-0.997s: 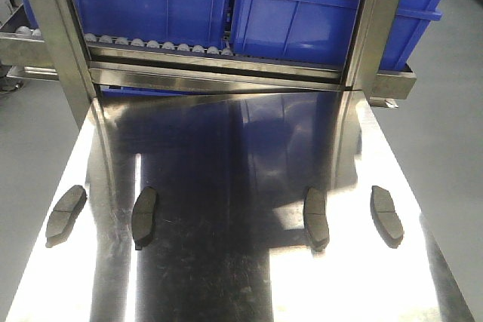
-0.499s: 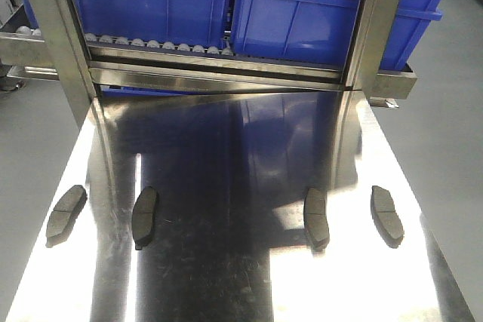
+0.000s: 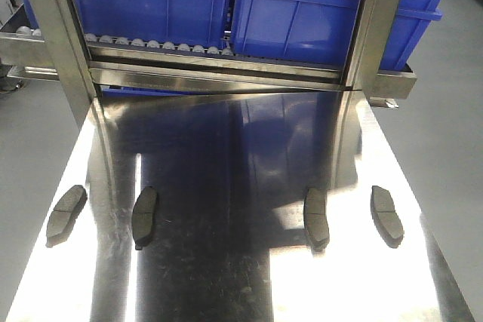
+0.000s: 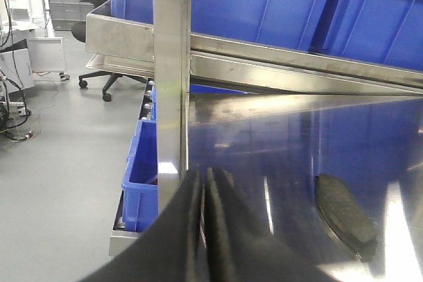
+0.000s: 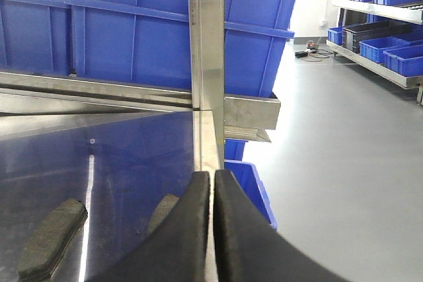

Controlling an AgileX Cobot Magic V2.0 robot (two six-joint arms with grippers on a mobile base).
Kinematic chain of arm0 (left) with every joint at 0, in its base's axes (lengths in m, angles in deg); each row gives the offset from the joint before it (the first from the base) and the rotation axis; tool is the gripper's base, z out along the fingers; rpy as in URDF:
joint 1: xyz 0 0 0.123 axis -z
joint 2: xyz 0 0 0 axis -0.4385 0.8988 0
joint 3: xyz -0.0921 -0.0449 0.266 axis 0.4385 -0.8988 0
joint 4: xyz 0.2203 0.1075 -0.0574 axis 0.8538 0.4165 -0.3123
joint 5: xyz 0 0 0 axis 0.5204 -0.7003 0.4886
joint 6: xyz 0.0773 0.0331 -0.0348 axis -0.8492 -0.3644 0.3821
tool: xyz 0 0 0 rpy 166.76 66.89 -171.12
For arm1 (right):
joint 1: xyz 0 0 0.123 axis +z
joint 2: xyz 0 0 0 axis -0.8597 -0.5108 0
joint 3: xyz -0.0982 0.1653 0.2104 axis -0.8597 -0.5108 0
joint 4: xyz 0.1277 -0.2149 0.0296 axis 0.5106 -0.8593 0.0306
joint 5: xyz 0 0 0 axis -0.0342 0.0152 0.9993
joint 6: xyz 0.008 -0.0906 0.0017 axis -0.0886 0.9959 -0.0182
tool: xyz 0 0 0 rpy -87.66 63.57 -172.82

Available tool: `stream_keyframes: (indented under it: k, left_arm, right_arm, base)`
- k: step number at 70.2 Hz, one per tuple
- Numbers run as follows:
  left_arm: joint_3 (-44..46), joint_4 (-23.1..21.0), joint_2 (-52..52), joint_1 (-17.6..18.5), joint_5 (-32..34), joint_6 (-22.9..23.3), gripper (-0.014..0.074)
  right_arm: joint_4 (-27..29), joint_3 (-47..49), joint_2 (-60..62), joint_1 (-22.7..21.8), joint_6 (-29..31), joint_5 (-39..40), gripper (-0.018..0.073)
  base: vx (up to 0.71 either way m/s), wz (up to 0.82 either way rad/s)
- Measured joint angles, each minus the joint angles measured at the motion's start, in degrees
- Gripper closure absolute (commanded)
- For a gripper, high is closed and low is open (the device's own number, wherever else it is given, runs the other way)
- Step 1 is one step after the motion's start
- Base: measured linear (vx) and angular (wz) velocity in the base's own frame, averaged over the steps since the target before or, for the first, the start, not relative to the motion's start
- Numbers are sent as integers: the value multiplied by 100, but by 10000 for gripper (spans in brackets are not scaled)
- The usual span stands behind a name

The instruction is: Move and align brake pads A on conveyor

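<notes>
Several dark grey brake pads A lie in a loose row on the shiny steel tabletop (image 3: 226, 284): one at the far left (image 3: 66, 211), one left of centre (image 3: 144, 215), one right of centre (image 3: 316, 216) and one at the far right (image 3: 386, 213). My left gripper (image 4: 203, 175) is shut with nothing in it, near the table's left edge, with a pad (image 4: 344, 212) to its right. My right gripper (image 5: 213, 176) is shut and empty at the right edge, with two pads (image 5: 53, 236) (image 5: 165, 211) to its left. The conveyor is behind the table.
Blue plastic bins (image 3: 302, 5) sit on a roller rack behind the table, framed by steel posts (image 3: 53, 35) (image 3: 373, 28). A blue bin (image 4: 140, 176) sits below the table's left edge and another (image 5: 254, 189) below its right edge. Grey floor lies on both sides.
</notes>
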Motion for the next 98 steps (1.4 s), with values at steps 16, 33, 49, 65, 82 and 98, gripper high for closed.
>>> stream_keyframes:
  k: [16, 33, 49, 65, 82, 98]
  left_arm:
    - [0, 76, 0, 0, 6, 0, 603]
    - [78, 254, 0, 0, 206, 0, 603]
    - [1219, 357, 479, 0, -166, -119, 603]
    - [2596, 544, 2249, 0, -925, -484, 603]
    - [2931, 538, 3103, 0, -892, -505, 505]
    - [2931, 534, 3135, 0, -850, -510, 71]
  right_arm:
    - [0, 0, 0, 0, 33, 0, 563]
    - [0, 0, 0, 0, 33, 0, 563]
    - [0, 0, 0, 0, 33, 0, 563]
    - [0, 0, 0, 0, 0, 0, 563]
    - [0, 0, 0, 0, 0, 0, 563]
    - [0, 0, 0, 0, 0, 3, 563]
  base:
    - [0, 0]
    - [0, 0]
    - [0, 0]
    - [0, 0]
    - [0, 0]
    - [0, 0]
